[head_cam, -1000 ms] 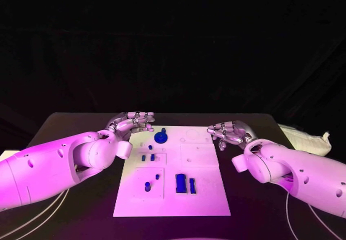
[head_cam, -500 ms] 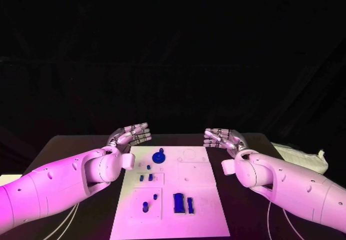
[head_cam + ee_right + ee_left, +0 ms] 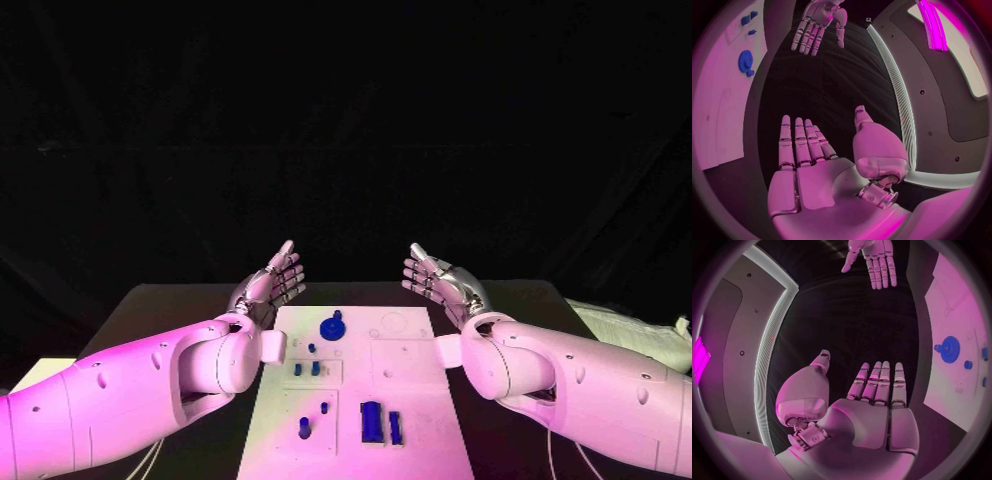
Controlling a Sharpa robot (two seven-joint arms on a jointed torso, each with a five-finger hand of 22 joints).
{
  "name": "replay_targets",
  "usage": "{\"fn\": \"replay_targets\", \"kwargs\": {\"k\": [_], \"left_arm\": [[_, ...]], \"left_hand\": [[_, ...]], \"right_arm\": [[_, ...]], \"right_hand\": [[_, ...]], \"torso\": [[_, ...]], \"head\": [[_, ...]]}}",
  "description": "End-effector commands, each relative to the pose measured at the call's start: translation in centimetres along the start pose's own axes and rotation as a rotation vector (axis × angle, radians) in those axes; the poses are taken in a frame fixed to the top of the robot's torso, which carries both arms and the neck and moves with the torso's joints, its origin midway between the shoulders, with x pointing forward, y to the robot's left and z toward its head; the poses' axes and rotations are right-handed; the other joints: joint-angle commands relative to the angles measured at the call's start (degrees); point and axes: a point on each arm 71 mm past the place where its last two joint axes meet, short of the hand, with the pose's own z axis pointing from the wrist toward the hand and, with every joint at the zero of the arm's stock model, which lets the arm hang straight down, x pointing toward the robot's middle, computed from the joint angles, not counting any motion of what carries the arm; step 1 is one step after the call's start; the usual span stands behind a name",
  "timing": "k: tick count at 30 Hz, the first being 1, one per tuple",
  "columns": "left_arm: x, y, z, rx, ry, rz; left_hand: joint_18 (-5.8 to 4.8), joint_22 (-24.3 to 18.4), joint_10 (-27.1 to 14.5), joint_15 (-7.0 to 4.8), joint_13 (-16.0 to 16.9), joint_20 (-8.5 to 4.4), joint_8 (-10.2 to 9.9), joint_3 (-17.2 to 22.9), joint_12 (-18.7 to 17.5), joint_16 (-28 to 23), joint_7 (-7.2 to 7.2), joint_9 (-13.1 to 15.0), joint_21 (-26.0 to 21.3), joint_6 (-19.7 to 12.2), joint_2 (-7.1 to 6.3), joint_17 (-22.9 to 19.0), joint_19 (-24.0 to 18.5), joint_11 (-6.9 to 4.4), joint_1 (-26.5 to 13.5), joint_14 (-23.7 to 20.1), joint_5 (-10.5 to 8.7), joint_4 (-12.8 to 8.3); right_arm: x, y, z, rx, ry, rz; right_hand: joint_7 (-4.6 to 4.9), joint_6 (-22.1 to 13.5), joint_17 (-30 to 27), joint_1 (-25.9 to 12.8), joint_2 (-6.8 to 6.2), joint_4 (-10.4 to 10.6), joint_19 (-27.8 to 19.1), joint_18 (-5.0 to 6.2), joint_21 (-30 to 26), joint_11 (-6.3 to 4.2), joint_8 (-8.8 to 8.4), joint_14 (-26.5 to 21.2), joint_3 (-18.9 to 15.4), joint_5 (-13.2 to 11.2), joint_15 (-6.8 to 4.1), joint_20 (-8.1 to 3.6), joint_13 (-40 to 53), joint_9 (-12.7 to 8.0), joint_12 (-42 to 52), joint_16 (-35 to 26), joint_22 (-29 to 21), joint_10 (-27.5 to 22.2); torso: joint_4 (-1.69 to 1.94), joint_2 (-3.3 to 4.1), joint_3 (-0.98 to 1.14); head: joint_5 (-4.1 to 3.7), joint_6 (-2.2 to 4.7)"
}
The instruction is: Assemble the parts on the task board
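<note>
Task board (image 3: 418, 400) holding blue parts (image 3: 371, 420), left hand (image 3: 271, 282) and right hand (image 3: 440, 285) raised, fingers spread, empty

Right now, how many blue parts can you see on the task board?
8, though small ones may be missed: a gear at the far end, one dot, two pegs mid-board, two pegs and two blocks nearest.

Your arms (image 3: 144, 385) are smooth white shells with small round holes; the hands (image 3: 873, 405) are silver, fingers (image 3: 795, 145) segmented.
</note>
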Motion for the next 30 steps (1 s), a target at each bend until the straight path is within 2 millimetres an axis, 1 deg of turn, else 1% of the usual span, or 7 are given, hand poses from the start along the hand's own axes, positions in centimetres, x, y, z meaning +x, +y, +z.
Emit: {"fn": "replay_targets", "kwargs": {"k": [1,2,5,6,7,8,30], "left_arm": [[0.4,-0.7,-0.8,0.103,-0.097,0.128],[0.5,-0.8,-1.1,0.112,-0.103,0.138],[1.0,-1.0,-1.7,0.137,-0.122,0.165],[1.2,-1.0,-1.9,0.143,-0.126,0.17],[1.2,-1.1,-2.0,0.148,-0.13,0.175],[1.3,-1.1,-2.1,0.151,-0.132,0.179],[1.4,-1.1,-2.2,0.157,-0.136,0.184]], "left_hand": [[-2.04,-3.7,-9.3,-1.87,-0.3,-2.43,-0.6,-2.4,-1.2,-4.4,-1.15,-0.3,-1.7,-8.9,0.34,-1.3,-7.1,-4.08,-12.2,-8.6,-1.21,-0.2],[-2.04,-4.0,-10.1,-1.87,-0.3,-2.63,-0.6,-2.5,-1.2,-4.4,-1.15,-0.3,-1.7,-9.6,0.34,-1.3,-7.7,-4.08,-13.2,-9.4,-1.21,-0.2],[-2.13,-4.9,-12.6,-1.87,-0.3,-3.24,-0.6,-3.1,-1.2,-4.4,-1.15,-0.3,-1.7,-11.9,0.34,-1.3,-9.6,-4.08,-16.4,-11.6,-1.21,-0.2],[-6.42,-5.2,-13.2,-1.87,-0.3,-3.44,-0.6,-3.2,-1.2,-4.4,-1.15,-0.3,-1.7,-12.6,0.34,-1.3,-10.1,-4.08,-17.3,-12.3,-1.21,-0.2],[-6.42,-5.4,-13.9,-1.87,-0.3,-3.58,-0.6,-3.4,-1.2,-4.4,-1.15,-0.3,-1.7,-13.2,0.34,-1.3,-10.6,-4.08,-18.1,-12.8,-1.21,-0.2],[-6.42,-5.7,-14.5,-1.87,-0.3,-7.6,-0.6,-7.5,-1.2,-4.4,-1.15,-0.3,-1.7,-13.8,0.34,-1.3,-11.1,-4.08,-19.0,-13.4,-1.21,-0.2],[-6.42,-11.6,-23.5,-1.87,-0.3,-7.6,-0.6,-7.5,-1.2,-4.4,-1.15,-0.3,-1.7,-22.3,0.34,-1.3,-17.9,-4.08,-30.8,-21.8,-1.21,-0.2]], "right_arm": [[-0.3,0.9,-0.6,-0.042,-0.134,0.014],[-0.1,1.0,-0.7,-0.044,-0.138,0.013],[0.2,1.3,-1.1,-0.047,-0.147,0.01],[0.3,1.4,-1.2,-0.048,-0.149,0.009],[0.3,1.4,-1.2,-0.048,-0.149,0.009],[0.3,1.4,-1.2,-0.048,-0.149,0.009],[0.3,1.4,-1.2,-0.048,-0.149,0.009]], "right_hand": [[-5.61,-8.6,-2.1,-13.4,-0.26,-0.5,-9.3,-2.19,-2.0,-1.78,-0.41,-10.3,0.1,-0.8,-0.5,-1.89,-5.7,-5.2,-0.6,-1.2,-3.0,-10.2],[-5.61,-9.3,-2.3,-14.5,-0.26,-0.5,-10.1,-2.23,-2.2,-1.78,-0.41,-11.2,0.1,-0.8,-0.5,-5.95,-5.7,-5.2,-0.6,-1.2,-3.3,-11.0],[-5.61,-11.6,-6.7,-18.0,-0.26,-0.5,-12.5,-2.23,-6.5,-1.78,-0.41,-13.8,0.1,-0.8,-0.5,-5.95,-5.7,-5.2,-0.6,-1.2,-4.0,-13.7],[-5.61,-12.2,-6.7,-18.9,-0.26,-0.5,-13.2,-6.54,-6.5,-1.78,-0.41,-14.5,0.1,-0.8,-0.5,-5.95,-5.7,-5.2,-0.6,-1.2,-4.2,-14.5],[-5.61,-12.8,-6.7,-19.8,-0.26,-0.5,-13.8,-6.54,-6.5,-1.78,-0.41,-15.3,0.1,-0.8,-0.5,-5.95,-5.7,-5.2,-0.6,-1.2,-4.5,-15.2],[-5.61,-13.4,-6.7,-20.7,-0.26,-0.5,-14.4,-6.54,-6.5,-1.78,-0.41,-16.0,0.1,-0.8,-0.5,-5.95,-5.7,-5.2,-0.6,-1.2,-4.7,-15.8],[-5.61,-21.7,-6.7,-33.6,-0.26,-0.5,-23.5,-6.54,-6.5,-1.78,-0.41,-25.9,0.1,-0.8,-0.5,-5.95,-5.7,-5.2,-0.6,-1.2,-9.5,-25.7]], "torso": [[0.23,-0.09,0.37],[0.23,-0.09,0.37],[0.23,-0.09,0.37],[0.23,-0.09,0.37],[0.23,-0.09,0.37],[0.23,-0.09,0.37],[0.23,-0.09,0.37]], "head": [[0.04,0.1],[0.04,0.1],[0.04,0.1],[0.04,0.1],[0.04,0.1],[0.04,0.1],[0.04,0.1]]}}
